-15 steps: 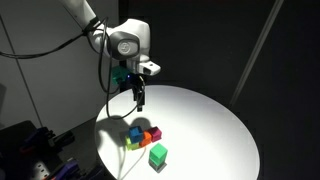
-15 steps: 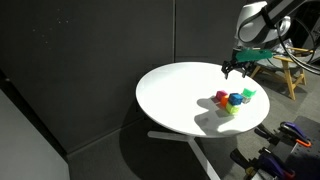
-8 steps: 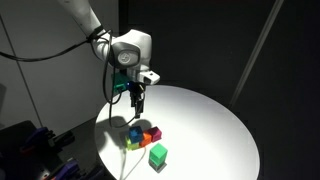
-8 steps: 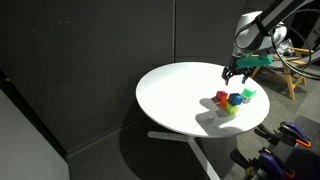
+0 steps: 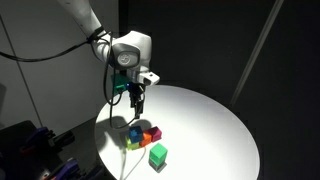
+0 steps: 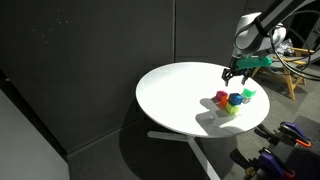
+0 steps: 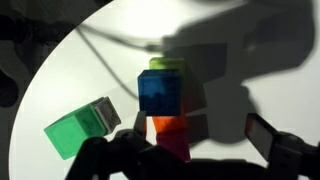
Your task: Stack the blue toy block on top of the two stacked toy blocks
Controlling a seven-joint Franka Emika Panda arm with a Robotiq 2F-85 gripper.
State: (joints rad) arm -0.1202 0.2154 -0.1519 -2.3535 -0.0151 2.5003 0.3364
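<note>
White round table [image 5: 210,120]; orange-red cube [image 5: 154,133], yellow cube [image 5: 132,144] clustered, perhaps touching.

White round table [image 5: 215,115] against a black backdrop [image 6: 80,50]. On it are a blue toy block [image 7: 160,92], an orange-red cube [image 7: 166,127], a yellow cube [image 5: 133,144], and two stacked toy blocks [image 5: 157,155] with bright green on top.

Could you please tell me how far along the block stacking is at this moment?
Done: nothing yet; the blue toy block sits on the yellow cube beside the orange-red cube, apart from the green-topped stack. In hand: the hand hangs open and empty above the blue block. Left: grasp it, lift it, set it on that stack.
</note>
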